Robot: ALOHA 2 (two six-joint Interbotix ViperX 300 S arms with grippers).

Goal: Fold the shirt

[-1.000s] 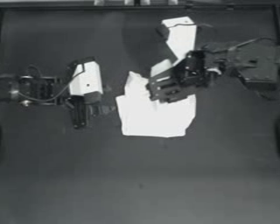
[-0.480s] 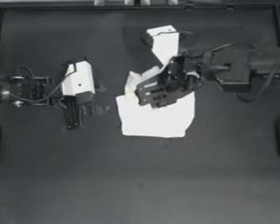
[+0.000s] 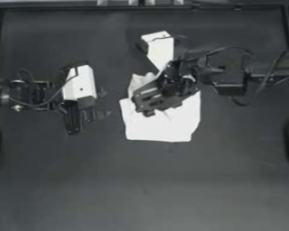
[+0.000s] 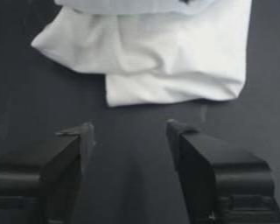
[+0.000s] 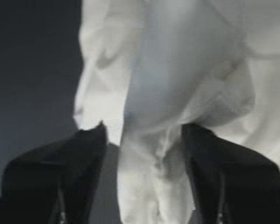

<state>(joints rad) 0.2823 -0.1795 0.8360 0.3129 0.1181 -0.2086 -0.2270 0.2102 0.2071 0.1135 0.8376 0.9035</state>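
The right gripper is open around a band of the white shirt over its middle, seemingly to fold it, while the left gripper waits released just left.

Table: I see a dark, matte table filling nearly my whole top view.
Rim: a raised dark rim runs along the table's far edge and down both sides.
Light: a soft, paler sheen lies on the table's near half.
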